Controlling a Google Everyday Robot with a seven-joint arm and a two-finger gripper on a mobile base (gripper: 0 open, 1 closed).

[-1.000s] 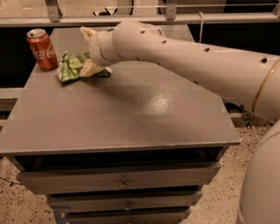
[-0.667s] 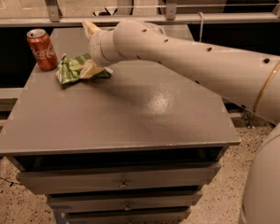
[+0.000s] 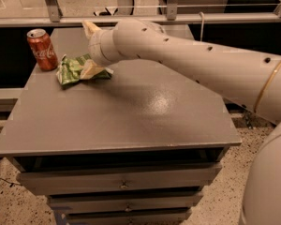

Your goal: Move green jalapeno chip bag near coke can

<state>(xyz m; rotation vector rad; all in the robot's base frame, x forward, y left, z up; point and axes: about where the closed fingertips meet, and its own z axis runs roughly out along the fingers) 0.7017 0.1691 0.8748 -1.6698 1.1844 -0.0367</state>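
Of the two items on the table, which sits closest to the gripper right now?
The green jalapeno chip bag, crumpled right beside the open gripper. The upright red coke can stands beyond it, to the left.

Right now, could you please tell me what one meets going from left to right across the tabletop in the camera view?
coke can → green jalapeno chip bag → robot arm. The gripper, jaws open, sits over the bag's right part, so it gets no separate place.
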